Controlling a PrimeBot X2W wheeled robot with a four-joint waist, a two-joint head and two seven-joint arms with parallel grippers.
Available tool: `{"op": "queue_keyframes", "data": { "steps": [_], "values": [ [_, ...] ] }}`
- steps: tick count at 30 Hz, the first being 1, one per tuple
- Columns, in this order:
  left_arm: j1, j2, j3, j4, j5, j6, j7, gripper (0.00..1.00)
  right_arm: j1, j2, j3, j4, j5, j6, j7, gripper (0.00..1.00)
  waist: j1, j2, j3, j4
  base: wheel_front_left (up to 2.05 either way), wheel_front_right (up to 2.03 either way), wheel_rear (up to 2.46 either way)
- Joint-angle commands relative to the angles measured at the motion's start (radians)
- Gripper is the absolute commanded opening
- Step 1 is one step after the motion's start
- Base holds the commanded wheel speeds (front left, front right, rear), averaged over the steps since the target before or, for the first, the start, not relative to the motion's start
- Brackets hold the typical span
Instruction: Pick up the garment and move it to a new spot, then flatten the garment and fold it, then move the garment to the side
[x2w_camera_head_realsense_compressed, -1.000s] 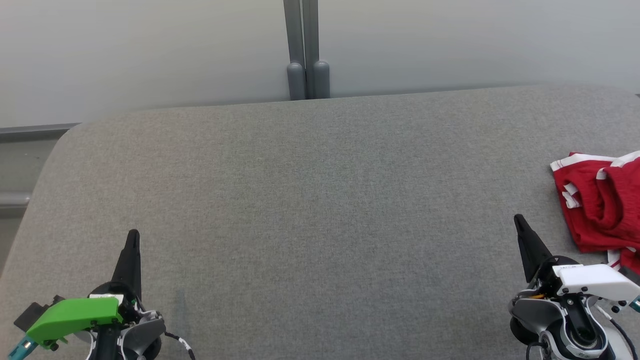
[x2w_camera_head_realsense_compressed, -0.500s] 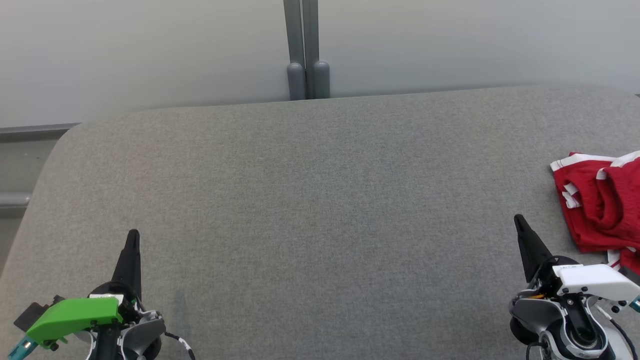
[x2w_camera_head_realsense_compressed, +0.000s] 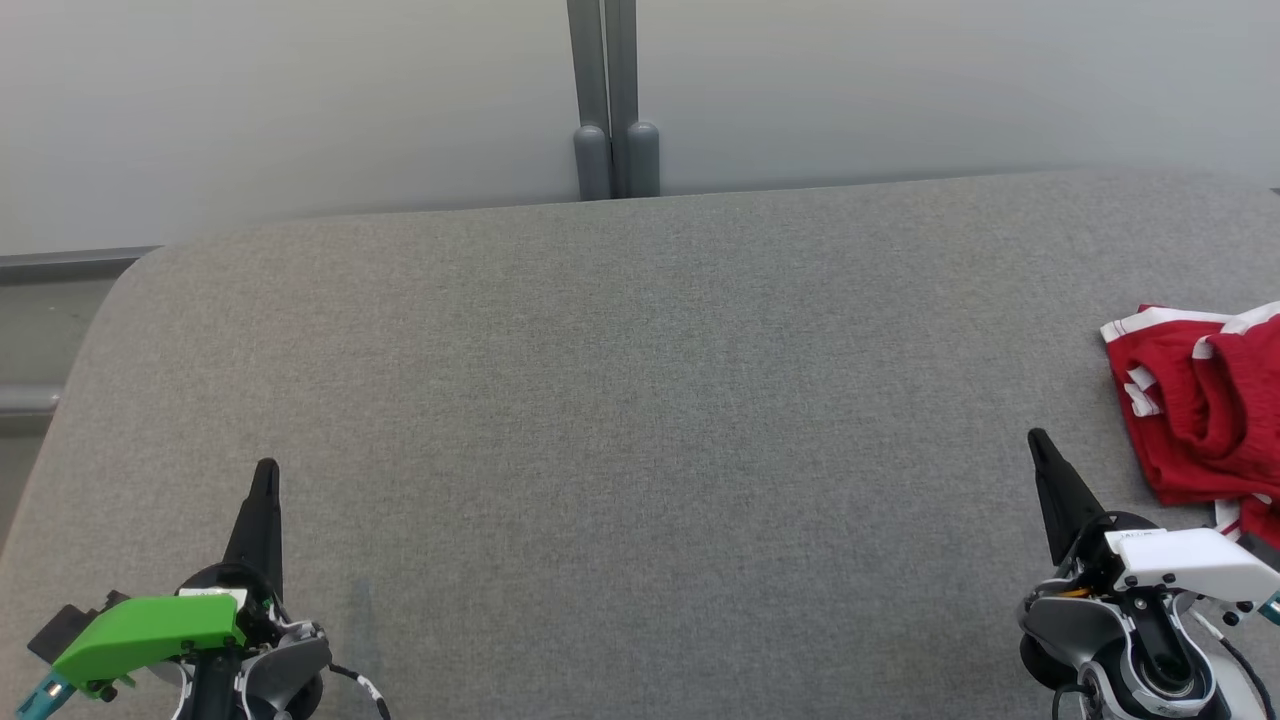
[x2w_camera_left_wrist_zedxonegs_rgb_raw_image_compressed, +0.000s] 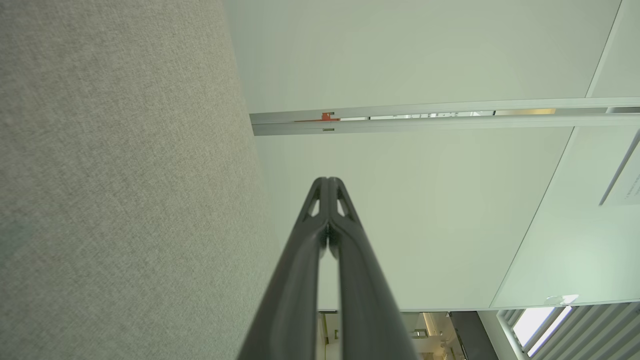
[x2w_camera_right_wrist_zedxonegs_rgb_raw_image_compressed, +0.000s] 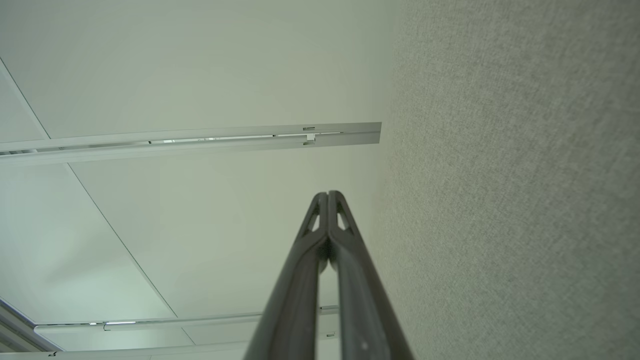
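Grey table (x2w_camera_head_realsense_compressed: 640, 420), red garment (x2w_camera_head_realsense_compressed: 1195, 410) at its right edge, both grippers closed and empty.

The fabric-covered table spans the head view, with a pale wall (x2w_camera_head_realsense_compressed: 300, 100) behind it and a grey double post (x2w_camera_head_realsense_compressed: 612, 120) at the middle of its far edge. The garment, red with white trim, lies folded on the table's right side (part of it runs off the frame), near the right gripper (x2w_camera_head_realsense_compressed: 1036, 438) but apart from it. The left gripper (x2w_camera_head_realsense_compressed: 265, 468) is at the near left, well apart from the garment. Each gripper's two dark fingers (x2w_camera_left_wrist_zedxonegs_rgb_raw_image_compressed: 297, 290) are pressed together tip to tip, holding nothing.
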Motion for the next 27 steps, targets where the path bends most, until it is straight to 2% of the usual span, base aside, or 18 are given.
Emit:
{"op": "queue_keyframes", "data": {
  "steps": [1,27],
  "values": [
    [-0.011,0.006,0.003,-0.002,-0.001,-0.006,0.004,0.0,0.009,-0.004,-0.001,-0.006,0.007,0.001,0.003,0.0,0.0,0.0,0.0,0.0,0.0,0.0,0.0],
    [-0.011,0.006,0.003,-0.002,-0.001,-0.006,0.004,0.0,0.009,-0.004,-0.001,-0.006,0.007,0.001,0.003,0.0,0.0,0.0,0.0,0.0,0.0,0.0,0.0]
  ]
}}
